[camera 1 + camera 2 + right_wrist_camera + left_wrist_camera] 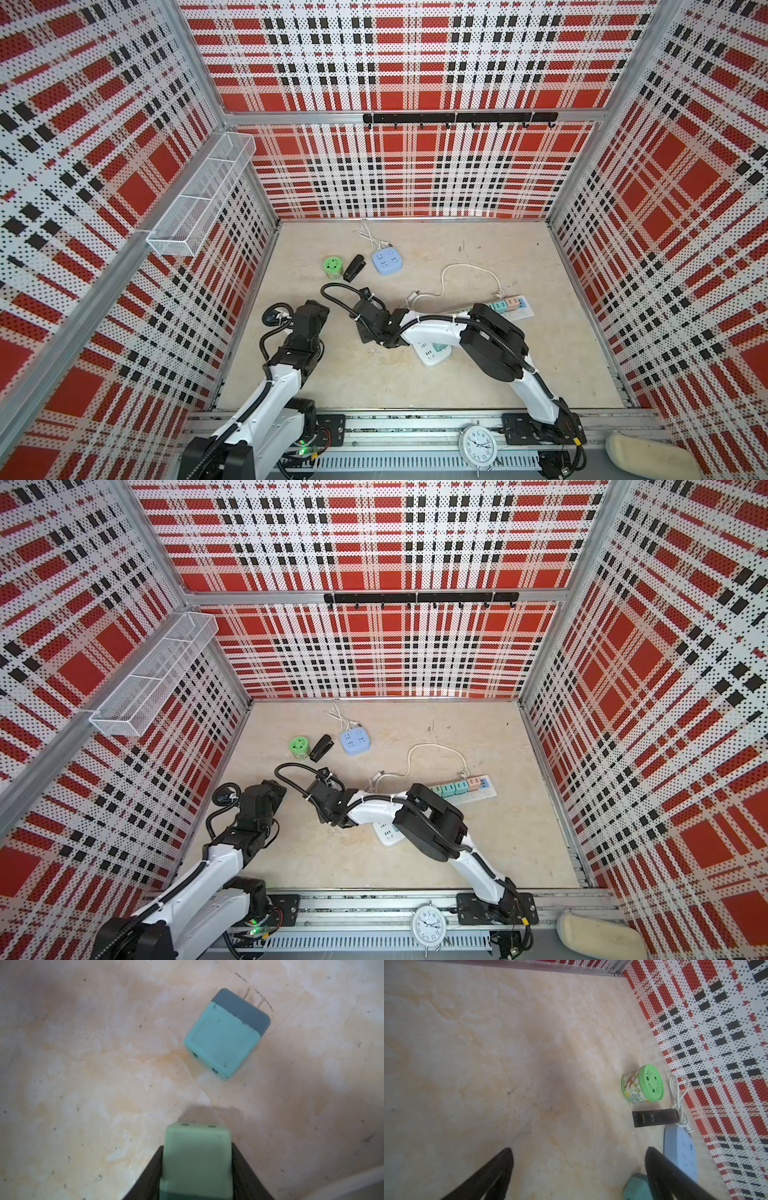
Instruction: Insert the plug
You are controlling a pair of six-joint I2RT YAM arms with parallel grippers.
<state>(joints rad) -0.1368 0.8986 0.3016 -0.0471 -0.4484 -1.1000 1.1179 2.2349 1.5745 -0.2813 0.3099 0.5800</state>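
Right claw (197, 1147) is clenched on a pale green plug (197, 1163), over the worktop (83, 1064) near its middle. Just beyond it a second, teal plug (226, 1036) lies flat, prongs pointing away. In both top views a white power strip (432, 355) (388, 833) lies partly under the right arm (432, 330). Left claw (579, 1150) hangs released, jaws wide apart, near the green tin (641, 1084).

3 red/blk/wht plaid walls (415, 62), beige marbled floor (519, 374), wire basket (199, 195) left, hook rail (459, 118) at back.

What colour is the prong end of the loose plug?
Slate blue, on the turquoise square plug, clearest in the right wrist view.
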